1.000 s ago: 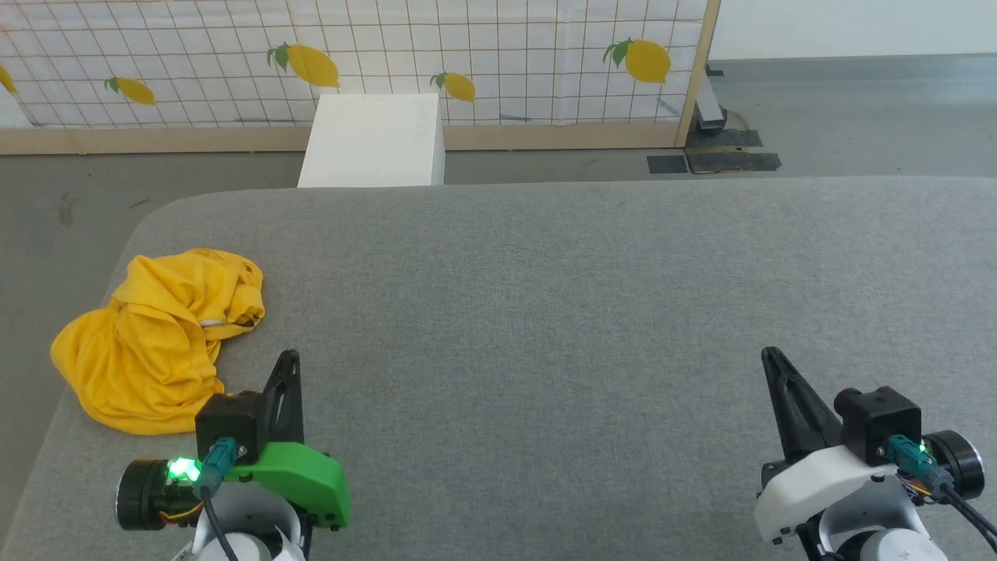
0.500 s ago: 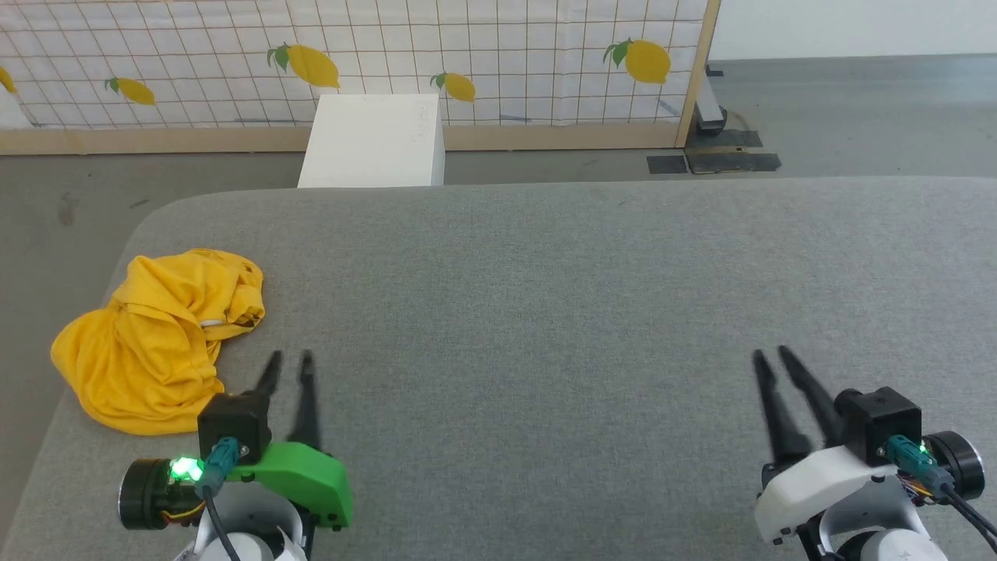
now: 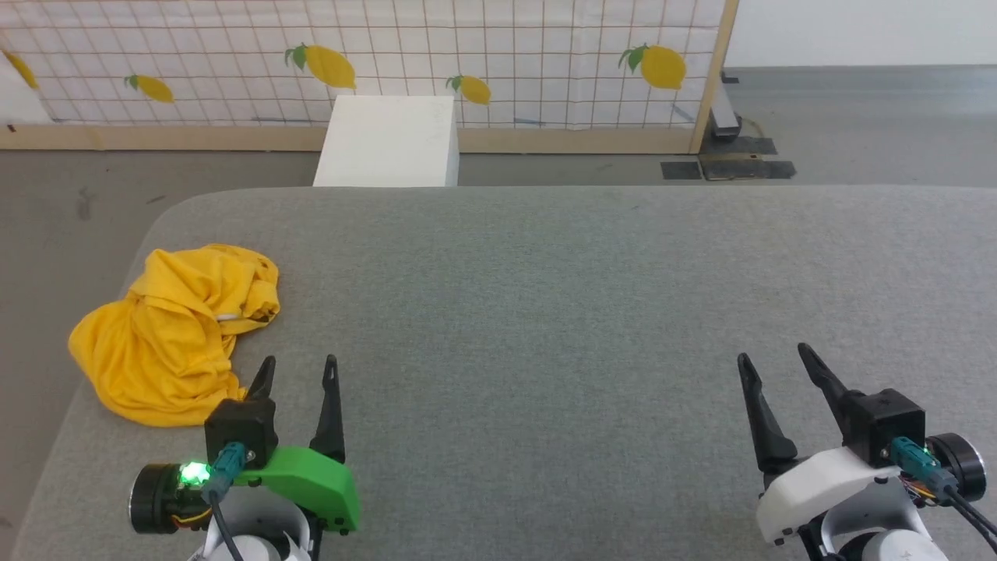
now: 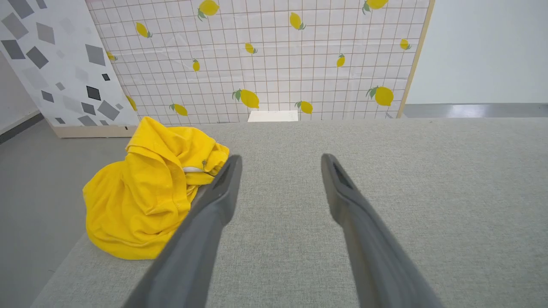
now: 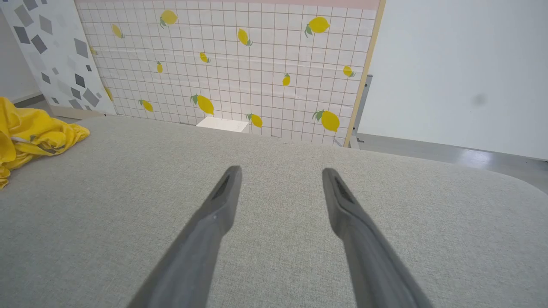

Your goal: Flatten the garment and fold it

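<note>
Both grippers have just spread their fingers: pressed together a second ago, now wide apart and holding nothing. I judge they are ready for a first grasp; the flattening is not begun. The garment [image 3: 167,335] lies crumpled on the grey worktop [image 3: 545,312], just left of the left gripper [image 3: 300,362] and slightly ahead. It is well apart from the right gripper [image 3: 773,354].

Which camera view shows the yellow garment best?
The head view: the garment lies whole, a crumpled heap from above. The left wrist view shows it bigger, but a finger of the left hand hides its edge. The right wrist view cuts it off at the edge.
</note>
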Motion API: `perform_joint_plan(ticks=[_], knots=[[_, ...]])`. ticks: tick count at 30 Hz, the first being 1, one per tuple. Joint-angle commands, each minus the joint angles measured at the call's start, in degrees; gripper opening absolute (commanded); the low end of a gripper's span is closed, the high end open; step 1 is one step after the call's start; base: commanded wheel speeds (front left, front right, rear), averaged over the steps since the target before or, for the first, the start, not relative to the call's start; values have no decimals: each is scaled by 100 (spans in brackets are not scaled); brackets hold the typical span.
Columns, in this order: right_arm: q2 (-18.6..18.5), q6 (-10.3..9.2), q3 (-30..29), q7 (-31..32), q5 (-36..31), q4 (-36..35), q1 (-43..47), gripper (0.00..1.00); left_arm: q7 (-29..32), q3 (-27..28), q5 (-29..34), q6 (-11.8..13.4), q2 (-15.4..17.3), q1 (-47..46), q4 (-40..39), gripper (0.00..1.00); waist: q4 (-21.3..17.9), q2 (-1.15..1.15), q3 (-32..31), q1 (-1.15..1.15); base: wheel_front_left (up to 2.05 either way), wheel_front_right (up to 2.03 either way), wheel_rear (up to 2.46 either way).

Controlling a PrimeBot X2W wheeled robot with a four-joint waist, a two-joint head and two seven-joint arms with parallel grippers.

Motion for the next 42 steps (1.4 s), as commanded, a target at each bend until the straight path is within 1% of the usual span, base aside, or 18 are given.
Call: perform_joint_plan(ticks=[1,9,32,42], knots=[[2,-1,-15,-66,61,26,-6,100,-51,-22,-53,53,14,-68,46,100,62,0,-7,0,0,0,0],[2,-2,-26,-125,110,71,-16,100,-147,-39,-164,114,47,-84,126,100,352,0,-26,0,0,0,0],[5,-3,-71,-321,236,213,-54,100,-420,-66,-527,309,169,-60,261,100,1379,0,-79,0,0,0,0],[5,-4,-75,-381,277,249,-61,100,-538,-88,-687,415,206,-23,301,100,1714,0,-95,0,-7,-7,-7]])
